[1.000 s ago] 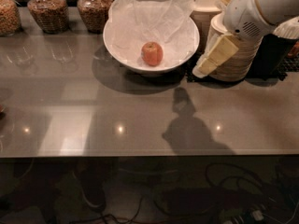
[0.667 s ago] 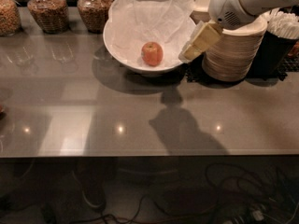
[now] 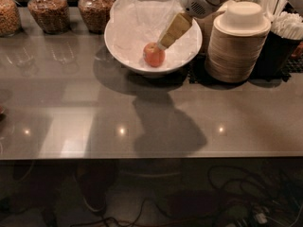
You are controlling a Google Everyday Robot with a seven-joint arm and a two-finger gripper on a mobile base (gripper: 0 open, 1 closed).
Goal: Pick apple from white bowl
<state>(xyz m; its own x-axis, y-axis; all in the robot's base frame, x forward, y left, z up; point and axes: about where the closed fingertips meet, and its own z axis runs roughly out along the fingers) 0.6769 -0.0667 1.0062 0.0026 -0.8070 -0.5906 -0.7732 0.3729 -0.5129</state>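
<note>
The small reddish-orange apple (image 3: 154, 55) lies in the wide white bowl (image 3: 115, 47), which is lined with crinkled white paper and stands at the back middle of the grey table. My gripper (image 3: 165, 43) reaches down from the upper right on a white arm. Its tan tip is inside the bowl, just above and to the right of the apple, very close to it. I cannot see whether it touches the apple. The apple rests on the paper.
Brown glass jars (image 3: 46, 9) of food stand at the back left. A stack of tan disposable bowls (image 3: 238, 44) stands right of the white bowl, with a dark holder of white utensils (image 3: 284, 37) beyond. The table's front edge (image 3: 151, 156) has cables on the floor below.
My gripper has moved left, from in front of the stacked tan bowls to inside the white bowl beside the apple. The apple and the bowl have not moved.
</note>
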